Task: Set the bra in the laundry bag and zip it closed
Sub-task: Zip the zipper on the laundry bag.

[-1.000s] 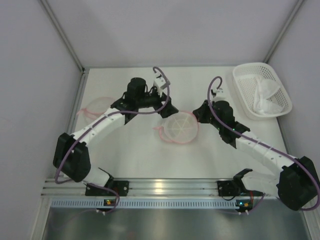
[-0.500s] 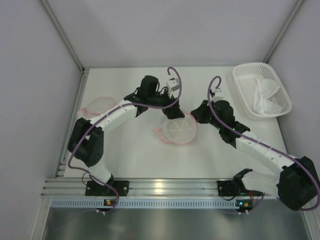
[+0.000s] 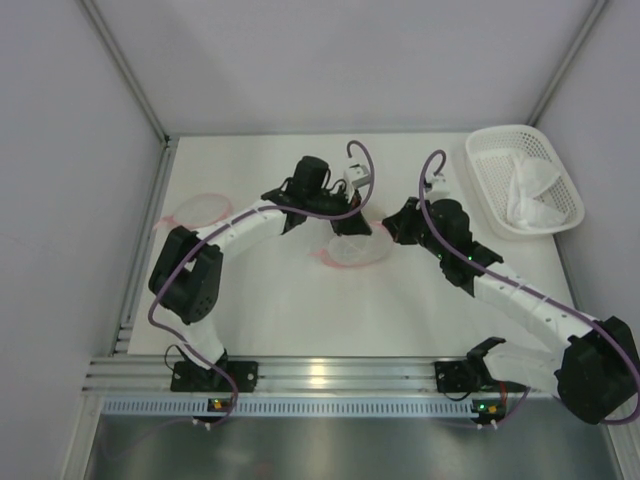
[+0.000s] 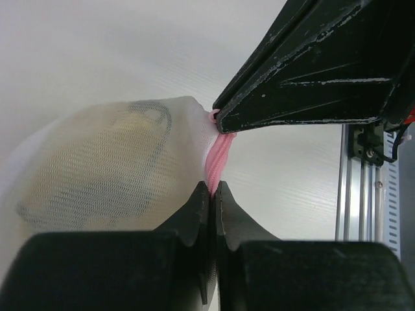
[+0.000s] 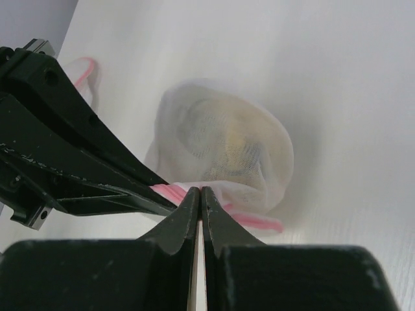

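We see the laundry bag hanging by its rim over the middle of the table, with the bra showing as a dim shape through its mesh. Our left gripper has its jaws pressed together on the bag's pink trim. Our right gripper is pinched tight on that same trim just beside it, the two tips nearly touching. A white basket holding pale cloth sits at the far right corner, well apart
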